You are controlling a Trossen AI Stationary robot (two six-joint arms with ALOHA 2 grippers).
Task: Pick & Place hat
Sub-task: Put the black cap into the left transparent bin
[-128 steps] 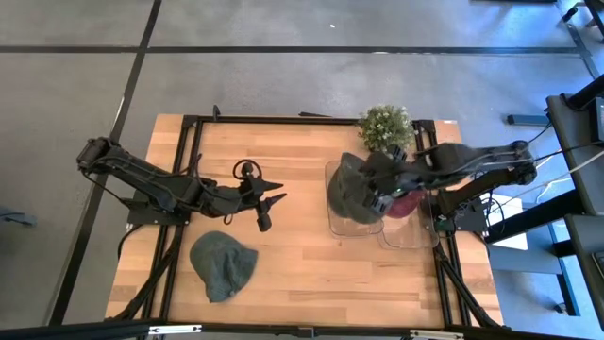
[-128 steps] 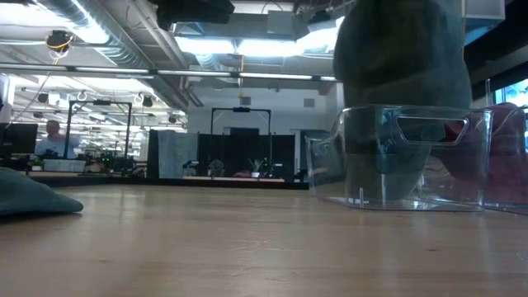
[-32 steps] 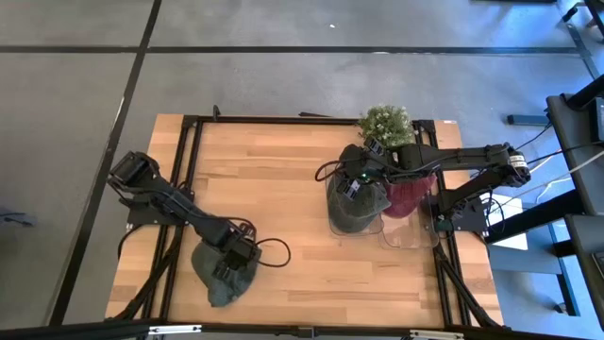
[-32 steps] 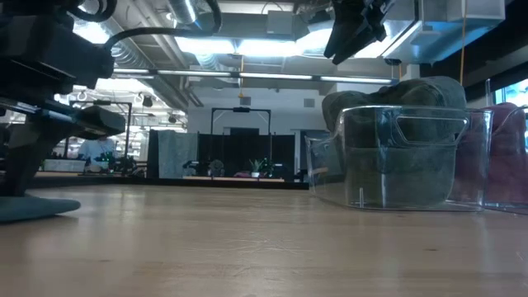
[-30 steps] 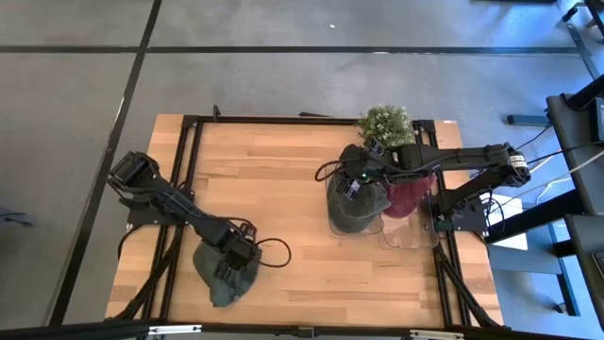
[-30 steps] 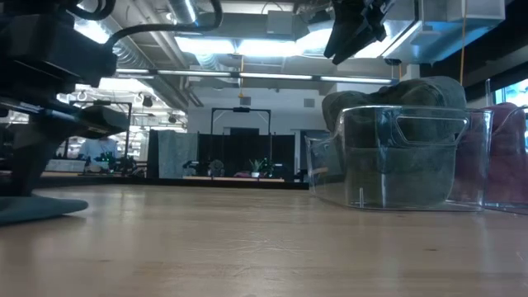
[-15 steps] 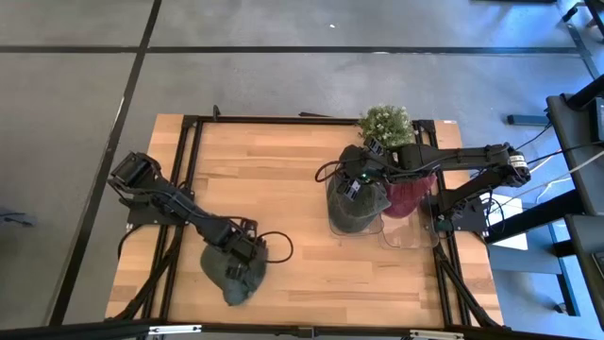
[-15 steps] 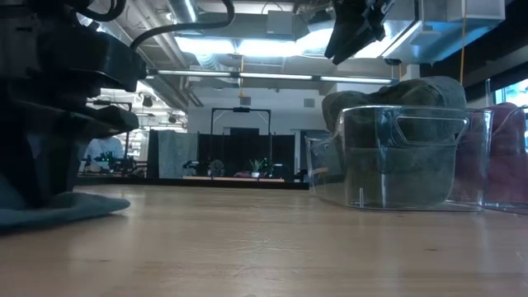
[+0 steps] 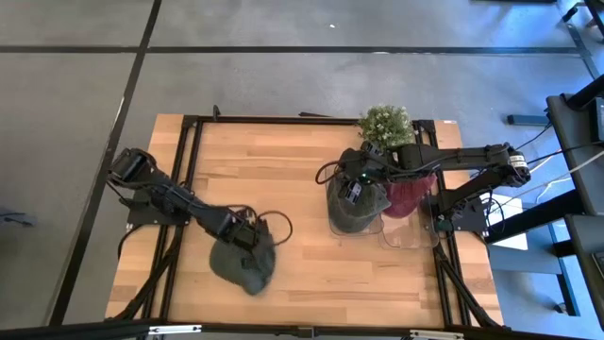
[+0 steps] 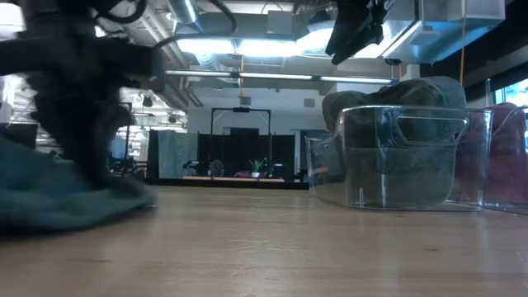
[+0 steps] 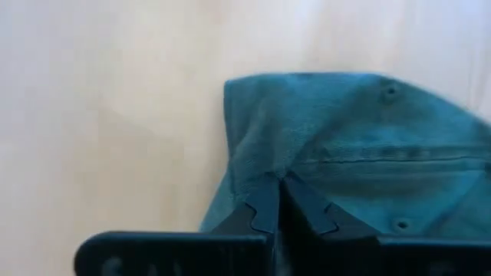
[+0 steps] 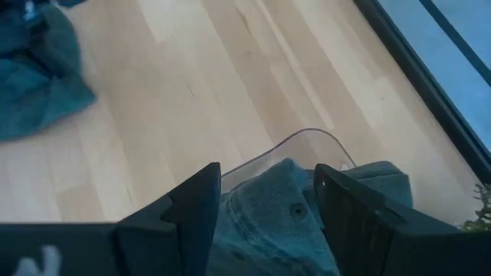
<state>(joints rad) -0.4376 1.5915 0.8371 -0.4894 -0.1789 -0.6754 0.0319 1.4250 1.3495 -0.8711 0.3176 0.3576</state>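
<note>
The left gripper (image 9: 247, 238) sits low over the front-left part of the light wooden table (image 9: 283, 189), its fingers (image 11: 265, 203) pinched together on the fabric of a dark green soft cloth hat (image 9: 243, 265) resting on the wood. The right gripper (image 9: 354, 185) hovers with fingers (image 12: 196, 207) partly open above a second green hat (image 9: 357, 210), which lies inside a clear plastic bin (image 10: 396, 157) beside a small potted plant (image 9: 385, 125).

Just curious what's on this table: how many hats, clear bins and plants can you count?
Hats: 3 (green hat held by the left gripper, green hat in a bin, red hat)
Clear bins: 2
Plants: 1
Total: 6
</note>
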